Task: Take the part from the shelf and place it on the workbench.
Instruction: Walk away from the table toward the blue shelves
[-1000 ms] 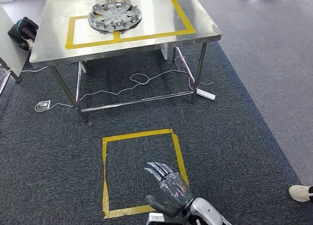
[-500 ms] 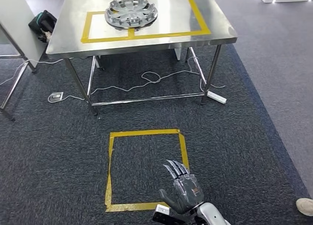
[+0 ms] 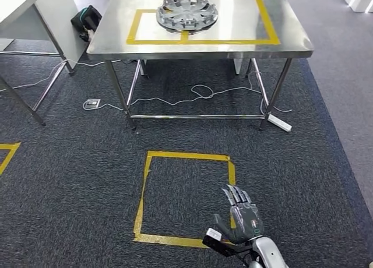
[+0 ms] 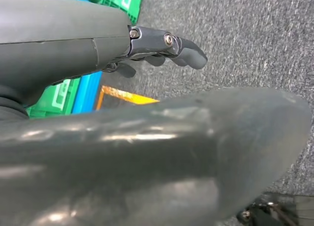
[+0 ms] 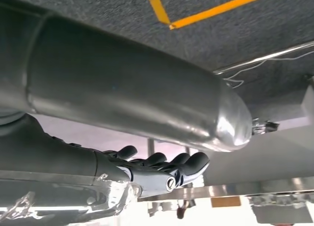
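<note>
Right hand [image 3: 244,221] first on my list: low in the head view, over the dark carpet just right of the floor square, fingers extended and a little apart, thumb out to the side, holding nothing. Through its own wrist camera I see the same fingers [image 5: 167,162] lying straight, side by side, with nothing between them.

Left hand [image 4: 163,46], from its wrist camera: dark fingers stretched out over grey carpet, nothing in them, with green and blue crates [image 4: 74,91] and a strip of orange tape beyond.

Remaining items, left to right in the head view:

- Yellow tape corner [image 3: 9,151] on the carpet at the far left edge.
- Second table [image 3: 26,11], partly in frame, on thin metal legs.
- Black bag [image 3: 88,20] on the floor between the two tables.
- Floor socket [image 3: 91,103] with a white cable [image 3: 198,96] trailing under the workbench.
- Yellow tape square [image 3: 145,192] on the carpet, in front of the workbench.
- Workbench [image 3: 281,43], stainless steel, with yellow tape rectangles on top.
- Part [image 3: 188,13], a silver wheel cover, lying flat on the workbench across the taped line between the two rectangles.
- White power strip [image 3: 280,123] by the workbench's right front leg.
</note>
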Robot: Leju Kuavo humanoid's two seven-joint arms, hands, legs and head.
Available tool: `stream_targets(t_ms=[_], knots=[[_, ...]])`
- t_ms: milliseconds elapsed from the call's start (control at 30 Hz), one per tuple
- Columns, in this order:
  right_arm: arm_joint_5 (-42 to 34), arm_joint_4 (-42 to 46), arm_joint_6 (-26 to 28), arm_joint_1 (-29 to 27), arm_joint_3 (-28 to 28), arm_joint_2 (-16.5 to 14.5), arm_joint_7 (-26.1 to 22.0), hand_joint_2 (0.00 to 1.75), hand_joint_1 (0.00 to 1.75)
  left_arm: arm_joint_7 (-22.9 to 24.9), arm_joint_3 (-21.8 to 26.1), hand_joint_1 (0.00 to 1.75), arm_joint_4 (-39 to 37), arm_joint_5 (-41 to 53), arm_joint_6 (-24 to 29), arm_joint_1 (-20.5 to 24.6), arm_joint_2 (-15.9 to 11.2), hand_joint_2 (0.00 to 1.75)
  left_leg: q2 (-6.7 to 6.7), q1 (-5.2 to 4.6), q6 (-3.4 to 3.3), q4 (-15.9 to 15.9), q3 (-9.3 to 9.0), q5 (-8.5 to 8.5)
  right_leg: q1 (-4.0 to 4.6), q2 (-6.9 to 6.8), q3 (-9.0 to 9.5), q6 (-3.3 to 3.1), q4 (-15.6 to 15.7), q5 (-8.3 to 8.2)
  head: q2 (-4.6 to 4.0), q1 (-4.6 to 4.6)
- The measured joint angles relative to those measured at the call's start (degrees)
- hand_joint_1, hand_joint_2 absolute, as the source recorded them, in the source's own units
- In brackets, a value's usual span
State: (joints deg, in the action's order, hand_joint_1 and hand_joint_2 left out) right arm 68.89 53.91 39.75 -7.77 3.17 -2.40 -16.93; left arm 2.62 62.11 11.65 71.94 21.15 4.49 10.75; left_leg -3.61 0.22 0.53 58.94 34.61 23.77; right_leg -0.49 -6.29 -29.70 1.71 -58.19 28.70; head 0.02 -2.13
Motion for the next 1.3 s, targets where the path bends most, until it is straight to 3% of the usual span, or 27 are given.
stream_targets(t_ms=[33, 100, 133, 200, 267, 300, 333, 367, 400, 467, 500, 533, 600, 633, 667, 700, 767, 833, 867, 933, 1000, 1067, 1100, 1133, 1200, 1267, 1300], knots=[[0.1, -0.4, 0.0, 0.1, -1.7, -0.4, -0.4, 0.0, 0.0, 0.0, 0.0, 0.0, 0.0, 0.0, 0.0, 0.1, 0.1, 0.0, -0.5, -0.22, -0.09, -1.3, -0.74, 0.05, 0.14, -0.56, 0.08, 0.37, 0.1, 0.2, 0.0, -0.13], [0.2, -1.1, 0.0, 0.4, -4.5, -1.0, -0.9, 0.0, 0.0, 0.0, 0.1, 0.0, 0.0, 0.0, 0.0, 0.1, 0.1, 0.0, 0.85, -0.26, -0.41, -1.7, -0.61, 0.12, 0.18, -1.59, 0.7, 1.08, 0.5, 0.39, 0.0, -0.37], [0.2, -1.3, 0.0, 0.6, -5.5, -1.2, -1.0, 0.0, 0.0, 0.0, 0.2, 0.0, 0.0, 0.0, 0.1, 0.0, 0.1, 0.0, 1.53, -0.16, -0.7, -1.8, -0.59, 0.01, 0.09, -1.08, 0.85, 1.44, 0.3, 0.74, 0.0, -0.4], [0.2, -1.7, 0.0, 0.7, -6.9, -1.5, -1.2, 0.0, 0.0, 0.0, 0.3, 0.0, 0.0, 0.0, 0.1, 0.0, 0.1, 0.0, 2.86, 0.1, -1.41, -2.0, -0.57, -0.34, -0.08, 2.12, -0.36, 1.99, -3.0, 3.05, 0.01, -0.57], [0.4, -2.3, 0.1, 0.6, -8.2, -1.7, -1.4, 0.0, 0.0, 0.0, 0.3, 0.0, 0.0, 0.0, 0.2, 0.2, 0.2, 0.0, 4.4, 0.05, -1.84, -2.0, -0.35, -0.5, -0.09, 5.37, -4.14, 2.09, -10.8, 6.95, 0.01, -0.72], [0.5, -2.7, 0.1, 0.5, -9.1, -1.9, -1.7, 0.0, 0.0, 0.0, 0.3, 0.0, 0.0, 0.0, 0.2, 0.2, 0.3, 0.0, 5.31, -0.03, -1.96, -2.0, -0.25, -0.55, -0.04, 5.94, -6.06, 2.03, -14.3, 8.18, 0.0, -0.74], [0.6, -3.1, 0.1, 0.6, -10.2, -2.0, -2.0, 0.0, 0.0, 0.0, 0.4, 0.0, 0.0, 0.0, 0.2, 0.2, 0.3, 0.0, 6.26, -0.13, -2.01, -2.0, -0.21, -0.58, 0.0, 6.16, -7.27, 1.9, -16.2, 8.31, 0.0, -0.74], [0.7, -3.4, 0.1, 0.7, -11.4, -2.1, -2.4, 0.0, 0.0, 0.0, 0.4, 0.0, 0.0, 0.0, 0.2, 0.2, 0.3, 0.0, 7.18, -0.21, -2.04, -2.0, -0.23, -0.62, 0.03, 6.28, -7.39, 1.72, -15.7, 7.22, 0.0, -0.74], [0.7, -3.7, 0.1, 0.9, -12.9, -2.1, -2.8, 0.0, 0.0, 0.0, 0.6, 0.0, 0.0, 0.0, 0.2, 0.2, 0.3, 0.0, 8.11, -0.26, -2.03, -2.0, -0.28, -0.65, 0.05, 6.58, -6.42, 1.49, -13.0, 5.22, 0.0, -0.74], [0.3, -4.7, 0.1, 1.6, -16.3, -2.1, -3.7, 0.0, 0.0, 0.0, 0.8, 0.0, 0.0, -0.1, 0.3, 0.2, 0.4, 0.0, 9.8, -0.39, -1.84, -1.9, -0.28, -0.77, 0.02, 8.96, -3.03, 0.92, -4.9, 1.07, 0.0, -0.73], [-0.1, -5.4, 0.1, 2.1, -18.3, -2.1, -4.3, 0.0, 0.0, 0.0, 0.9, 0.0, 0.0, -0.1, 0.3, 0.2, 0.4, 0.0, 10.55, -0.43, -1.64, -1.8, -0.19, -0.86, -0.01, 10.04, -1.76, 0.73, -1.8, -0.15, 0.0, -0.72], [-0.4, -6.2, 0.1, 2.5, -20.2, -2.1, -4.8, 0.0, 0.0, 0.0, 1.0, 0.0, 0.0, -0.1, 0.3, 0.2, 0.4, 0.0, 11.2, -0.41, -1.36, -1.8, -0.03, -0.98, 0.02, 10.79, -1.09, 0.57, -0.1, -0.67, 0.0, -0.69], [-0.7, -7.8, 0.1, 3.3, -23.7, -2.1, -5.3, 0.0, 0.0, 0.0, 1.1, 0.0, 0.0, -0.1, 0.3, 0.0, 0.4, 0.0, 12.43, -0.29, -0.67, -2.0, 0.34, -1.36, 0.06, 9.99, -0.7, 0.25, 0.5, -0.92, 0.0, -0.68], [-0.9, -8.7, 0.1, 3.8, -25.4, -2.1, -5.6, 0.0, 0.0, 0.0, 1.2, 0.0, 0.0, -0.1, 0.3, -0.1, 0.4, 0.0, 12.22, -0.29, -0.37, -1.9, 0.54, -1.35, 0.0, 9.36, -0.54, -0.01, 0.6, -1.17, 0.0, -0.67], [-1.3, -9.7, 0.1, 4.4, -27.1, -2.0, -5.9, 0.0, 0.0, 0.1, 1.3, 0.0, 0.0, -0.1, 0.4, -0.2, 0.4, 0.0, 11.01, -0.39, -0.07, -1.2, 1.03, -0.75, -0.14, 8.68, -0.37, -0.3, 0.8, -1.46, 0.0, -0.49], [-1.9, -10.9, 0.1, 4.8, -28.9, -1.9, -6.3, 0.0, 0.0, 0.2, 1.3, 0.0, 0.0, -0.1, 0.4, -0.1, 0.4, 0.0, 9.19, -0.47, 0.21, 0.8, 2.04, 0.53, -0.3, 7.88, -0.35, -0.55, 1.1, -1.7, 0.0, -0.26], [-2.7, -13.4, 0.1, 5.2, -32.5, -1.4, -7.0, 0.0, 0.0, 0.2, 1.3, 0.0, 0.0, 0.0, 0.6, 0.1, 0.5, 0.0, 5.38, -0.41, 0.77, 7.8, 5.51, 4.45, -0.3, 6.04, -0.35, -0.82, 1.2, -1.76, 0.0, 0.14], [-3.0, -15.2, 0.1, 5.3, -35.2, -1.0, -7.4, 0.0, 0.0, 0.2, 1.3, 0.0, 0.0, 0.0, 0.6, 0.1, 0.6, 0.0, 4.27, -0.07, 1.24, 13.8, 8.39, 6.48, -0.28, 4.09, -0.37, -0.84, 1.2, -1.62, 0.0, 0.17], [-3.1, -16.0, 0.1, 5.4, -36.2, -0.9, -7.5, 0.0, 0.0, 0.2, 1.3, 0.0, 0.0, 0.1, 0.6, 0.1, 0.6, 0.0, 4.06, 0.09, 1.4, 13.9, 8.36, 5.91, -0.31, 3.23, -0.33, -0.76, 1.2, -1.53, 0.0, 0.18], [-3.4, -17.3, 0.1, 6.0, -37.7, -0.8, -7.6, 0.0, 0.0, 0.2, 1.3, 0.0, 0.0, 0.1, 0.7, 0.0, 0.6, 0.0, 2.95, 0.27, 1.47, 8.0, 4.88, 2.47, -0.41, 1.76, -0.03, -0.39, 1.2, -1.27, 0.0, 0.2], [-4.4, -19.2, 0.1, 6.6, -39.3, -0.4, -7.7, 0.0, 0.0, 0.2, 1.3, 0.0, 0.0, 0.2, 0.7, 0.2, 0.7, 0.0, 0.68, 0.01, 1.08, 0.6, 0.72, 0.22, -0.2, 0.48, 0.14, 0.31, 1.1, -0.76, 0.0, 0.22], [-5.6, -21.8, 0.1, 7.3, -41.6, 0.5, -7.6, 0.0, 0.0, 0.2, 1.3, 0.0, 0.0, 0.5, 0.9, 0.4, 0.9, 0.0, 0.29, -0.34, 0.17, -1.9, -0.63, 0.24, 0.04, -0.75, 0.46, 1.08, 1.3, -0.18, 0.0, 0.15], [-6.3, -23.2, 0.1, 7.6, -42.9, 1.0, -7.5, 0.0, 0.0, 0.2, 1.3, 0.0, 0.0, 0.6, 1.0, 0.4, 0.9, 0.0, 1.23, -0.38, -0.4, -1.9, -0.61, 0.24, -0.01, -1.43, 0.89, 1.42, 1.5, 0.0, 0.0, 0.09], [-7.1, -24.6, 0.1, 7.9, -44.3, 1.7, -7.4, 0.0, 0.0, 0.2, 1.3, 0.0, 0.0, 0.7, 1.1, 0.3, 1.0, 0.0, 1.99, -0.37, -0.79, -1.9, -0.63, 0.23, -0.17, -1.34, 1.27, 1.8, 1.5, 0.22, 0.01, 0.07], [-8.2, -27.2, 0.1, 8.3, -47.1, 2.7, -6.6, 0.0, 0.0, 0.3, 1.3, 0.0, 0.0, 0.9, 1.3, 0.1, 1.1, 0.0, 3.26, -0.21, -1.56, -2.1, -0.7, 0.06, -0.42, 1.5, 0.75, 2.35, -0.7, 2.11, 0.01, -0.17], [-9.0, -29.7, -0.1, 8.2, -49.6, 3.4, -4.8, 0.0, 0.0, 0.3, 1.4, 0.0, 0.0, 1.0, 1.5, 0.3, 1.2, 0.0, 4.55, -0.16, -2.11, -2.1, -0.64, 0.01, -0.44, 5.19, -2.64, 2.48, -7.8, 6.1, 0.0, -0.51], [-9.6, -30.8, -0.4, 8.2, -50.9, 3.6, -3.7, 0.0, 0.0, 0.3, 1.4, 0.0, 0.0, 1.0, 1.6, 0.4, 1.3, 0.0, 5.34, -0.22, -2.25, -2.1, -0.6, 0.0, -0.38, 5.88, -4.79, 2.42, -11.8, 7.76, 0.0, -0.6]])
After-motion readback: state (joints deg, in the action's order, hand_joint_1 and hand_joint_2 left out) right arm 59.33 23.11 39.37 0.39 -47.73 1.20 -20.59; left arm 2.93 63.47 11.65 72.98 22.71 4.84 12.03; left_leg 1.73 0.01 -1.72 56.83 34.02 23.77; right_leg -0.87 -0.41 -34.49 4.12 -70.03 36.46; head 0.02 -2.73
